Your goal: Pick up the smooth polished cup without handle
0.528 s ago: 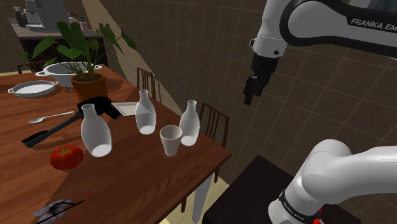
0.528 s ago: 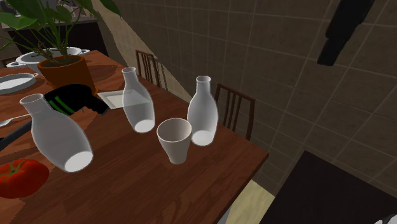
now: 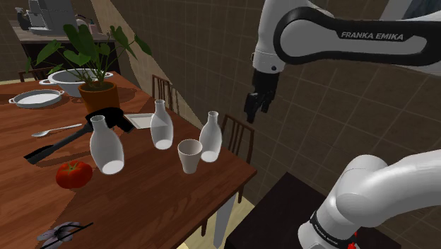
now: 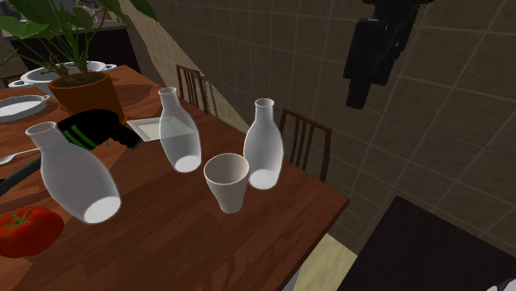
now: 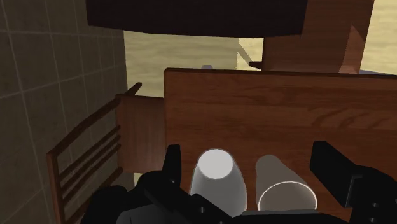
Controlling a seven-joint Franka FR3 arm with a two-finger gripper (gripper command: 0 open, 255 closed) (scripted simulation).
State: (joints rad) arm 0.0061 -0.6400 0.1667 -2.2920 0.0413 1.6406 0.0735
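You have one handleless cup (image 3: 189,155) standing upright near the table's (image 3: 162,198) right end. It is just beside the rightmost of three white bottles (image 3: 162,126). One tomato (image 3: 73,173) lies toward the shoulder view's left. Your gripper (image 3: 256,106) hangs high above the cup's right, fingers spread apart, empty.

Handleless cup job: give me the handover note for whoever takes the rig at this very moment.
Gripper: open, empty, high above the table corner where the cup stands, touching nothing.
Cup: white, upright on the wooden table, close beside a white bottle.
Done: no grasp yet; the cup is untouched.
Left: come down over the cup, close on it, lift. Mind the neighbouring bottle, which looks easy to knock.
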